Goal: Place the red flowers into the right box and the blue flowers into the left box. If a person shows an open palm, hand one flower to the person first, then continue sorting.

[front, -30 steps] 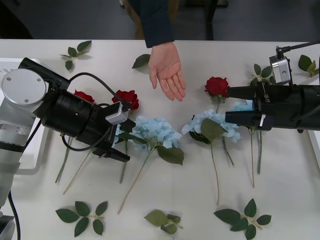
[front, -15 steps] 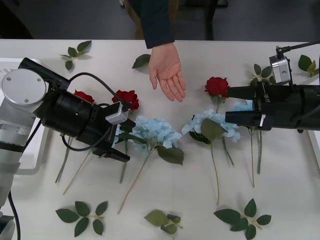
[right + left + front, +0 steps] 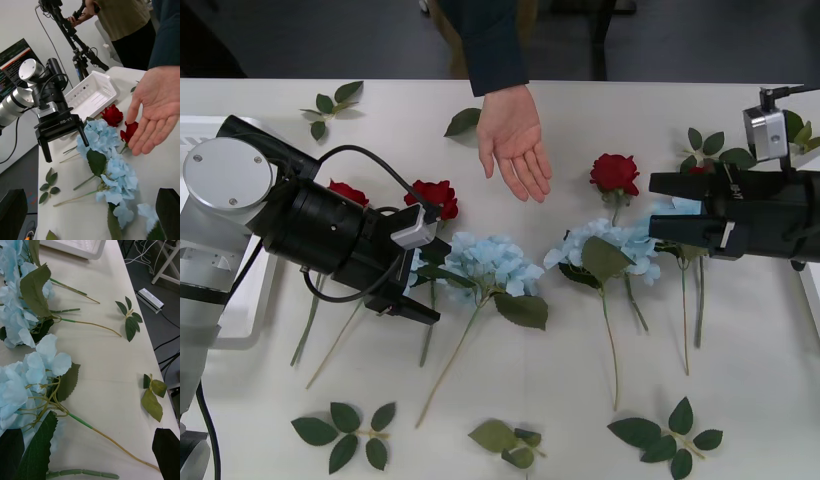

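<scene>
Seen from above, the front camera looks down on the white table [image 3: 580,130]. The right wrist camera looks low across it toward the left gripper [image 3: 64,144], sharing the open palm [image 3: 515,140]. The left wrist camera skims blue flowers [image 3: 22,315] up close.

left box [image 3: 240,330] mostly behind left arm, person [image 3: 490,45] cut off above sleeve

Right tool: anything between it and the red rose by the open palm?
Nothing visible. The right tool hangs open beside the red rose, with bare table between them. The open palm lies farther toward the robot's left, outside that path.
</scene>
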You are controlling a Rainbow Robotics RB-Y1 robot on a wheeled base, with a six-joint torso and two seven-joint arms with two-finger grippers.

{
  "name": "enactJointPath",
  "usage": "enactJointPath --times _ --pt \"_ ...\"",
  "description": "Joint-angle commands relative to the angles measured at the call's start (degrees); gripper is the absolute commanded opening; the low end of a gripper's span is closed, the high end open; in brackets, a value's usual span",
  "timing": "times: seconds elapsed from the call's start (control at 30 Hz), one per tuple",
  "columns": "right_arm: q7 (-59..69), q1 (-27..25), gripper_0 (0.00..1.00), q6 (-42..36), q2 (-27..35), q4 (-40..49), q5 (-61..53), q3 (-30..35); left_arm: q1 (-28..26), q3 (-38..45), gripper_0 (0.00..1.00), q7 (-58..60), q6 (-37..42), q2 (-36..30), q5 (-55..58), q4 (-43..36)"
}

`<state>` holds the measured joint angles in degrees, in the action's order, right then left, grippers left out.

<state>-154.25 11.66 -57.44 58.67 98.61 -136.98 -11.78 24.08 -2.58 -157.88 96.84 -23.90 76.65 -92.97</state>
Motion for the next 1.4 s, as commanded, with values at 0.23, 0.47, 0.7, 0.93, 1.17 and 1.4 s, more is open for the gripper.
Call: enactJointPath --times 0.23,0.47,0.7,0.93,1.17,1.4 --pt "1.5 -0.4 1.0 -0.2 14.4 -11.7 1.5 4.1 1.5 0.6 1.0 2.9 0.5 0.3 -0.1 -0.5" --pt "14.1 0.6 1.0 -3.3 15.0 -22.7 15.8 4.1 1.5 0.6 1.0 2.9 0.5 0.3 -0.1 -0.5" --pt "23.8 0.9 1.0 -1.7 11.9 -28.4 25.5 4.1 1.5 0.6 1.0 2.9 0.5 0.3 -0.1 -0.5" --pt "38.6 4.7 1.0 2.9 7.0 -27.4 38.4 3.4 1.5 0.6 1.0 2.9 0.5 0.3 -0.1 -0.5" --pt "53.0 13.7 1.0 4.3 1.8 -29.2 53.7 0.4 1.5 0.6 1.0 2.9 0.5 0.3 -0.1 -0.5" --pt "59.1 21.9 1.0 6.6 -4.0 -36.2 63.9 -5.3 1.5 0.6 1.0 2.9 0.5 0.3 -0.1 -0.5"
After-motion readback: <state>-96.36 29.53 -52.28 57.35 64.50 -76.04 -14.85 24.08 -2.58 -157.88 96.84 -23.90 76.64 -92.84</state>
